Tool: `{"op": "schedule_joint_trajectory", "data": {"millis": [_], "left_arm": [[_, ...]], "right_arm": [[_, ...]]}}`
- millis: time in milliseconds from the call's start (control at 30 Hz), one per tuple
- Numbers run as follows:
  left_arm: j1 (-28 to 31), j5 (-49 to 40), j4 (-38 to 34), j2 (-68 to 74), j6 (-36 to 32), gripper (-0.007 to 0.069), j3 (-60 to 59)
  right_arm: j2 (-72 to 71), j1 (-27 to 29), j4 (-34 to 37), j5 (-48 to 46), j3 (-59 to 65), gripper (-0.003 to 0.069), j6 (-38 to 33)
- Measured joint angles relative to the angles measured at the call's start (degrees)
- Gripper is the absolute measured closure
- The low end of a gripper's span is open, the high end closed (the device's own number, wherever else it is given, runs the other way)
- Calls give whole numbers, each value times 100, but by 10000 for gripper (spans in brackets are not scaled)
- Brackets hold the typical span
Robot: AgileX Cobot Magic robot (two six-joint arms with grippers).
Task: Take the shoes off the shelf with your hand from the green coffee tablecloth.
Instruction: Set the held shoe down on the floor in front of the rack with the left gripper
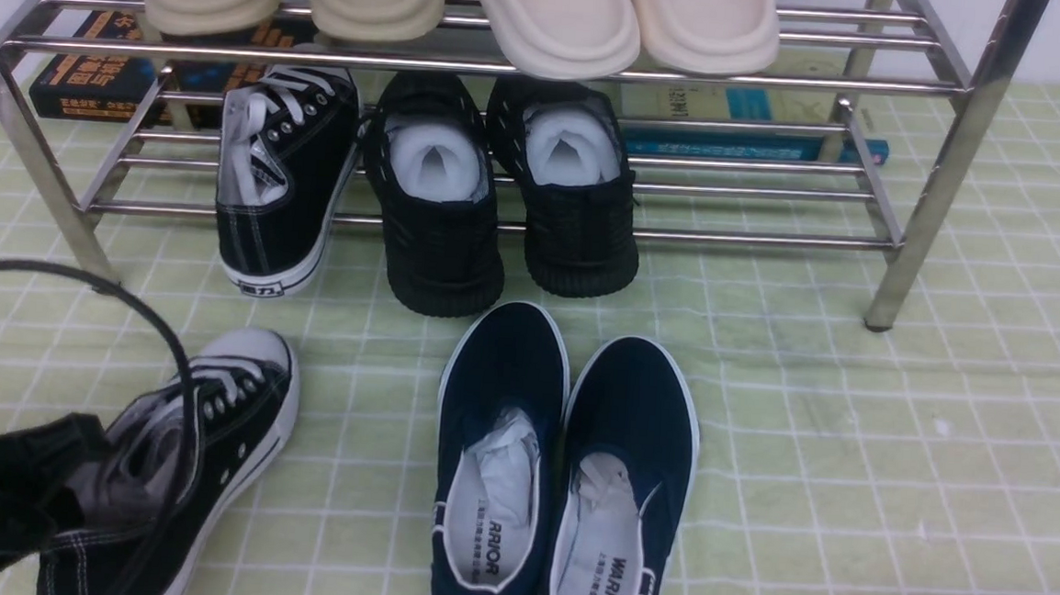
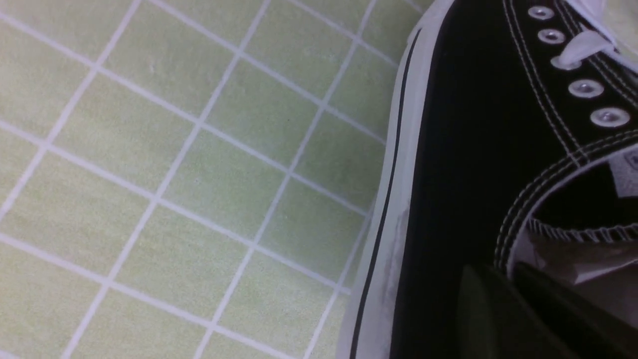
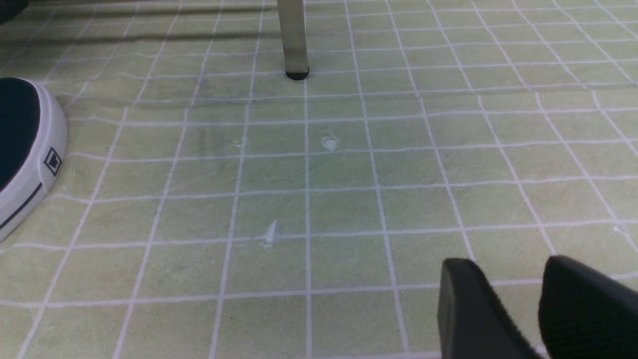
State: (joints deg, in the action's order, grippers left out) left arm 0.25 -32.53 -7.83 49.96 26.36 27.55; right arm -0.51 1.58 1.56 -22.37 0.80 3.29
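One of two canvas sneakers is off the shelf; the other lies ahead of the left hand
Left hand is pressed together on the heel collar of the near sneaker, which appears to rest on the green coffee tablecloth at the near left. The shelf sneaker sits on the lower tier, just left of the black knit pair. Its long axis runs front to back, heel past the front bar toward the robot, toe to the rear. It lies ahead of the left hand, slightly to the right. The right gripper, jaws spread and empty, hovers over bare cloth near the right front leg, well apart. Judgement: the left arm is nearer
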Motion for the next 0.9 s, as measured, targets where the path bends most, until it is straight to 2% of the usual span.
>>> {"op": "schedule_joint_trajectory", "data": {"millis": [267,600,733,800,867,900], "left_arm": [[0,829,-31,0,38,603,-409],[0,838,-312,0,44,584,-538],[0,614,-328,0,44,547,-538],[0,560,-328,-10,44,475,-538],[0,550,-328,-10,44,445,-538],[0,536,-328,-10,44,400,-538]], "right_arm": [[0,0,0,0,0,422,0],[0,0,0,0,0,422,0],[0,0,0,0,0,422,0],[0,0,0,0,0,422,0],[0,0,0,0,0,422,0],[0,0,0,0,0,422,0]]}}
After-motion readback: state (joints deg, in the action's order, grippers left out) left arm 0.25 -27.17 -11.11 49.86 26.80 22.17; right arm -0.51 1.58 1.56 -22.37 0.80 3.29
